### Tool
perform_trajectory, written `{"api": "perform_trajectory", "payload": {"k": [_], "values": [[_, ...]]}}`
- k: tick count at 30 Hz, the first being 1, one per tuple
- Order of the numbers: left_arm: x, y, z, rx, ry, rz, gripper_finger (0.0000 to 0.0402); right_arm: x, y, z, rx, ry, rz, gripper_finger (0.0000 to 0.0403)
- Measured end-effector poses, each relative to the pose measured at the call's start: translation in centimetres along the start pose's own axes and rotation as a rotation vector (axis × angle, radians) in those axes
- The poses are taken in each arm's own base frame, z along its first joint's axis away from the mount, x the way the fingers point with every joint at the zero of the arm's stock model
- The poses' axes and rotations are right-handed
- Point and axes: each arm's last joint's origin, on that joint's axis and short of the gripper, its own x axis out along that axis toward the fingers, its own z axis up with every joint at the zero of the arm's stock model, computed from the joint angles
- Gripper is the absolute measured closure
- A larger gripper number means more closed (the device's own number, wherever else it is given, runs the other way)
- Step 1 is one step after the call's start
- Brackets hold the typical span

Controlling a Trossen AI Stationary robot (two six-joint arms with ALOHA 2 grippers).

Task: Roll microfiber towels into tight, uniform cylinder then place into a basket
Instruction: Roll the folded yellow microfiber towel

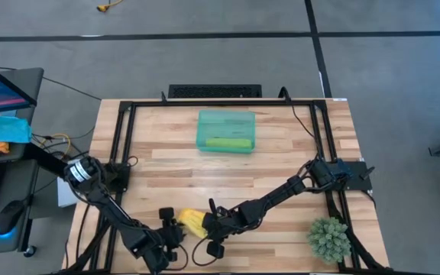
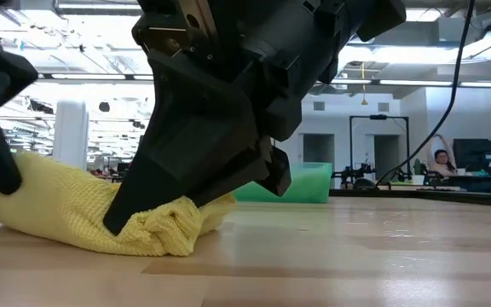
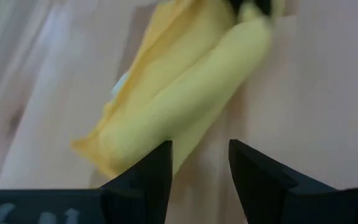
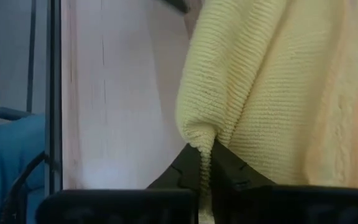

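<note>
Your yellow towel (image 1: 192,222) lies bunched and partly rolled on the wooden table (image 1: 281,160), near the front edge and left of the middle. In the low view it (image 2: 83,213) sits as a soft, lumpy roll on the boards. Your right gripper (image 1: 211,226) is at the towel's right end, and the right wrist view shows its fingers (image 4: 188,171) clenched on a fold of the yellow cloth (image 4: 278,93). Your left gripper (image 1: 171,229) sits just beside the towel's left end; in the left wrist view its fingers (image 3: 154,171) stand apart with bare table between them, holding nothing, and the roll (image 3: 185,93) lies just ahead of them.

Farther back, near the middle of the table's rear half, you see the teal basket (image 1: 226,118) with the green towel (image 1: 228,143) rolled up and lying inside it along its near side. A spiky green plant (image 1: 329,238) stands at the table's front right corner, well apart from the towel.
</note>
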Motion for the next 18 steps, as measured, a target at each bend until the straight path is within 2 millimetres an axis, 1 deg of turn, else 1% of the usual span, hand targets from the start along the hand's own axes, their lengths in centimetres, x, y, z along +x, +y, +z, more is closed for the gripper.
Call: {"api": "perform_trajectory", "payload": {"k": [5, 10, 14, 18], "values": [[0.9, 1.1, 0.4, -0.035, 0.068, 0.035, 0.0250, 0.0, 0.0, 0.0, 0.000, 0.000, 0.001, 0.0379], [1.4, 1.2, 1.0, 0.003, 0.071, 0.008, 0.0250, 0.0, 0.0, 0.0, 0.001, 0.001, 0.001, 0.0381], [0.6, 0.5, 0.7, 0.015, 0.058, -0.015, 0.0250, 0.0, 0.0, 0.0, 0.001, 0.001, 0.000, 0.0372], [-1.0, -0.8, 0.7, 0.032, 0.003, -0.032, 0.0250, 0.0, 0.0, 0.0, 0.000, 0.002, -0.001, 0.0380]]}}
